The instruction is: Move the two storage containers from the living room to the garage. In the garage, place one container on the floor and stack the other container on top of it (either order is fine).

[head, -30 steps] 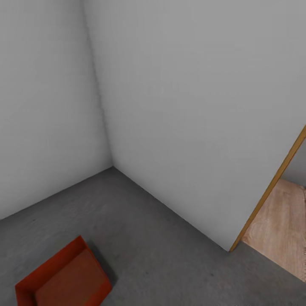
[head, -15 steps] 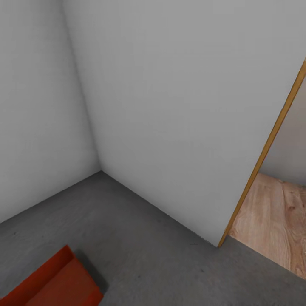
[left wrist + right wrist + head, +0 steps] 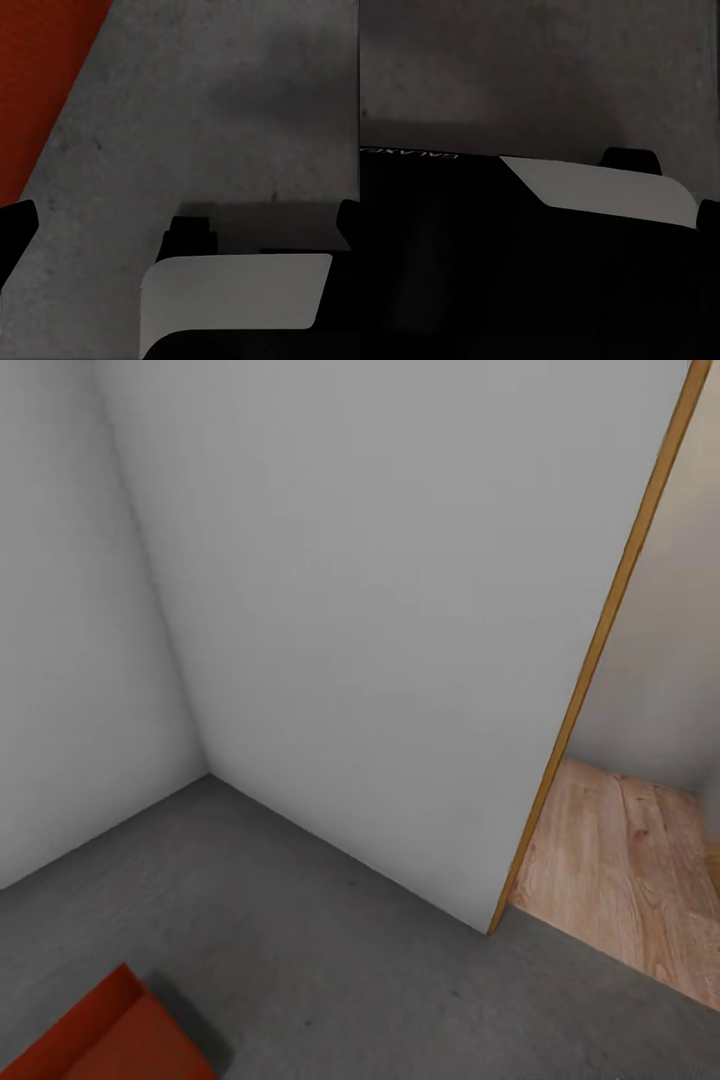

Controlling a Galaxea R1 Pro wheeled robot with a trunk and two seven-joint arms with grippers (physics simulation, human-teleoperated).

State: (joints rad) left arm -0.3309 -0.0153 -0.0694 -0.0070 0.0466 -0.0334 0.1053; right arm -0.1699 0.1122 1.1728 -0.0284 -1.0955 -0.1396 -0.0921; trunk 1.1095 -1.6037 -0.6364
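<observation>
- Grey-white walls [image 3: 380,620] — two plain faces meeting in a corner, left of the door frame.
- Door frame [image 3: 590,660] — thin tan wood strip edging the wall's right end, leaning.
- Wood-plank flooring [image 3: 620,880] — light, grained, just beyond the door frame.

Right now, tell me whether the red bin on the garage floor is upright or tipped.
Upright: the storage container rests on the floor with its open top facing up and its inside wall showing. Part of it is cut off, so its contents cannot be told.
</observation>
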